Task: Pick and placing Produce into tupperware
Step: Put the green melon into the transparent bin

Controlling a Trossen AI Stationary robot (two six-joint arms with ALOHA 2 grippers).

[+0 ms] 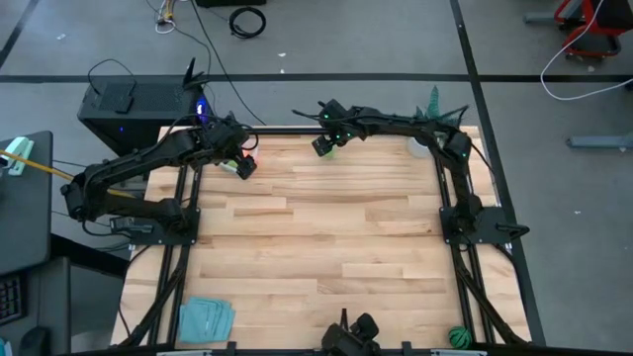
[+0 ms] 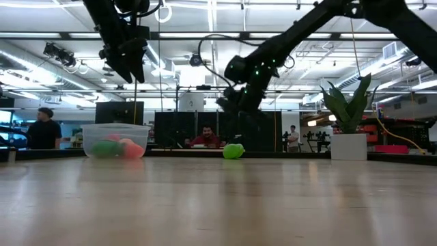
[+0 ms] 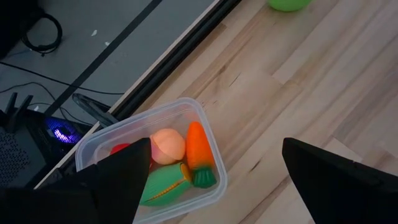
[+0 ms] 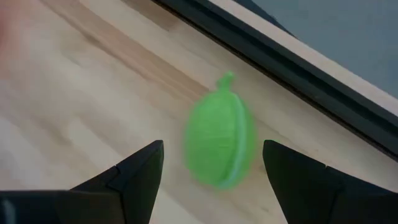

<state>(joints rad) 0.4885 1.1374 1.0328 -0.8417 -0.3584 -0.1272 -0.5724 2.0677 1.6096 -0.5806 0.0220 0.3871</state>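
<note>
The clear tupperware [image 3: 155, 162] stands on the table's far left part. It holds an orange carrot [image 3: 199, 152], a green oblong [image 3: 163, 183], a peach ball [image 3: 168, 144] and a red piece [image 3: 121, 149]. My left gripper [image 3: 216, 149] hangs open above it, clear of the tub [image 2: 115, 140]. A light green ball [image 4: 219, 149] rests on the table near the far edge. My right gripper [image 4: 212, 144] is open and hovers just above the ball [image 2: 233, 151], one finger toward each side. A dark green striped ball [image 1: 458, 336] lies at the near right corner.
A potted plant [image 2: 348, 130] in a white pot stands at the far right corner. A flat pale-blue piece [image 1: 206, 318] lies near the left front corner. A black rail [image 4: 280, 68] runs along the far edge behind the ball. People sit in the room beyond the table.
</note>
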